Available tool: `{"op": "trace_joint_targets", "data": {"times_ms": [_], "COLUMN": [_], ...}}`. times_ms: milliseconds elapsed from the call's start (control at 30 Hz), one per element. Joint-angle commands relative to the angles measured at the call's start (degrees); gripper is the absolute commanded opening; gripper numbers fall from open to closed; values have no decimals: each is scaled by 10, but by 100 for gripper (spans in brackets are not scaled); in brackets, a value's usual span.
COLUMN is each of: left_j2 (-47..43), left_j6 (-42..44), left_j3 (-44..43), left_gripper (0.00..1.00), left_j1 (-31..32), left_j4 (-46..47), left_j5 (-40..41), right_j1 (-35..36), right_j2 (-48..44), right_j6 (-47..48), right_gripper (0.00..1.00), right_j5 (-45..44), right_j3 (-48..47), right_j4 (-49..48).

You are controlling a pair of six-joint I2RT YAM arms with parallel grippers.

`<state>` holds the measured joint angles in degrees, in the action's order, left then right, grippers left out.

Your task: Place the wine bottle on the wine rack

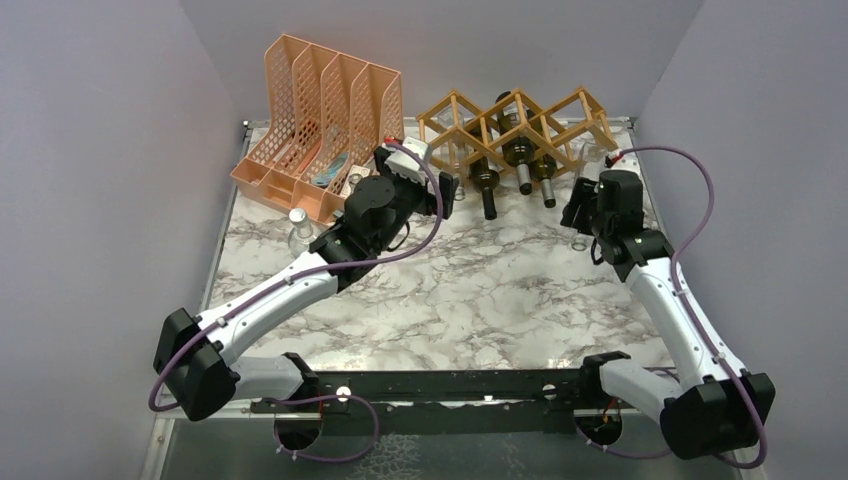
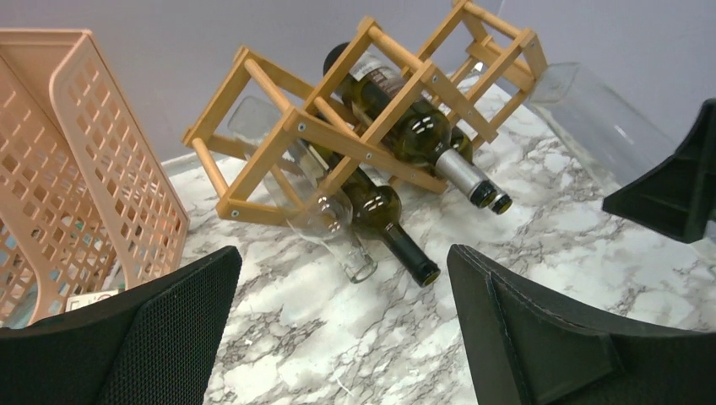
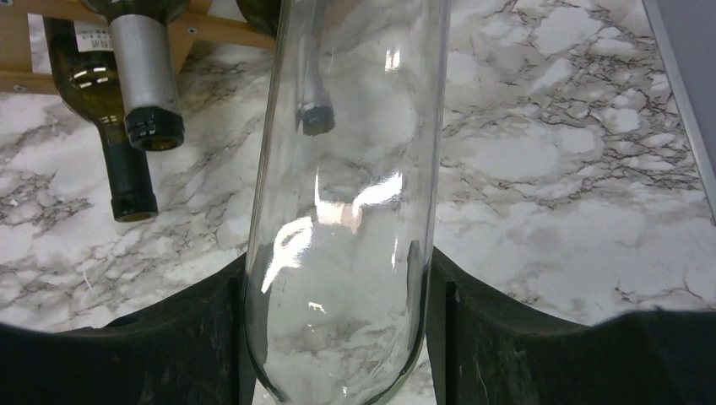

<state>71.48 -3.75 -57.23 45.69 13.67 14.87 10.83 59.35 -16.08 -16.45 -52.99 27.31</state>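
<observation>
The light wooden lattice wine rack (image 1: 515, 122) stands at the back of the table and also shows in the left wrist view (image 2: 371, 101). It holds three dark bottles (image 2: 418, 126) and a clear bottle (image 2: 325, 215) in its lower left cell. My right gripper (image 3: 338, 270) is shut on a clear glass wine bottle (image 3: 350, 169) and holds it just right of the rack's front. That bottle also shows in the left wrist view (image 2: 591, 114). My left gripper (image 2: 342, 287) is open and empty over the marble in front of the rack's left end (image 1: 447, 187).
A peach-orange mesh file organizer (image 1: 320, 125) stands at the back left. A clear bottle (image 1: 297, 225) stands beside my left arm, near the organizer. Grey walls close the table at the back and on both sides.
</observation>
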Motion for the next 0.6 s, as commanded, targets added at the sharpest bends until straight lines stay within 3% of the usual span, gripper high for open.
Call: {"op": "trace_joint_targets", "data": {"times_ms": [0,167,567], "left_j2": [-12,-37,-76], "left_j6": [-28,-38,-40], "left_j3": [-45,-35,-52], "left_gripper": [99,99,99], "left_j1": [-3,-4,-3], "left_j4": [-69,-63,-99], "left_j5": [5,-19,-32], "right_j1": [-51,-84,-130], "right_j2": [24,68,123], "right_j6": [-5,-16,17], "right_gripper": [1,1,1], "right_j5": [100,161,216], "right_j3": [-7,-21,-5], "right_j4": [-106,-137,-263]}}
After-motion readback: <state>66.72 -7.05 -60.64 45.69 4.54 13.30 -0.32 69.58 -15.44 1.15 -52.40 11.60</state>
